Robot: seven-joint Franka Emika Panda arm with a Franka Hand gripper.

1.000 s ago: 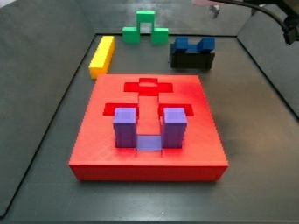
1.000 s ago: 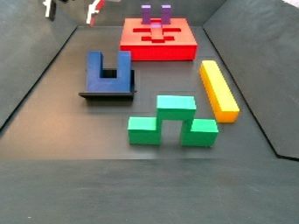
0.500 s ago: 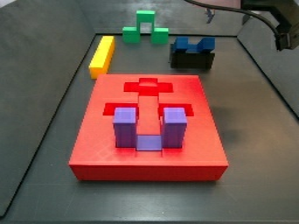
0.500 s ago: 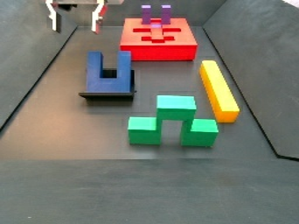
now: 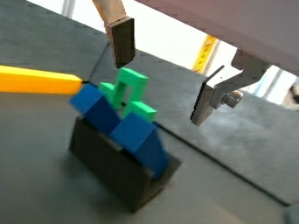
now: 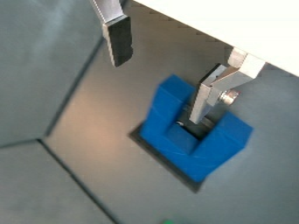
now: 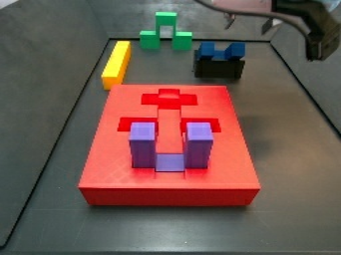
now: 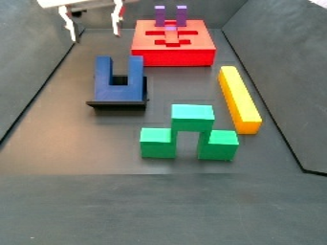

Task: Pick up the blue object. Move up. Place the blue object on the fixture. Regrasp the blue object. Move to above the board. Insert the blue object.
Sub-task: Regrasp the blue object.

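Observation:
The blue object point(image 7: 221, 49) rests on the black fixture point(image 7: 220, 69) at the back right of the floor in a side view. Seen from the opposite side, the blue object point(image 8: 119, 75) stands legs-up on the fixture point(image 8: 115, 102). My gripper point(image 7: 252, 19) hangs open and empty above and to the side of it, as also shows on the gripper point(image 8: 94, 24). In a wrist view the blue object point(image 5: 121, 121) sits on the fixture point(image 5: 117, 166) below the open gripper point(image 5: 166, 70). The blue object point(image 6: 193, 138) lies under one finger of the gripper point(image 6: 163, 72). The red board point(image 7: 167, 169) fills the middle.
A purple U-shaped block point(image 7: 164, 145) stands in the board's near recess. A yellow bar point(image 7: 118, 62) lies at the back left and a green block point(image 7: 167, 30) at the far back. The green block point(image 5: 128, 92) and yellow bar point(image 5: 35, 80) appear behind the fixture.
My gripper has come lower and closer to the blue object on the fixture, still open. Nothing else has moved.

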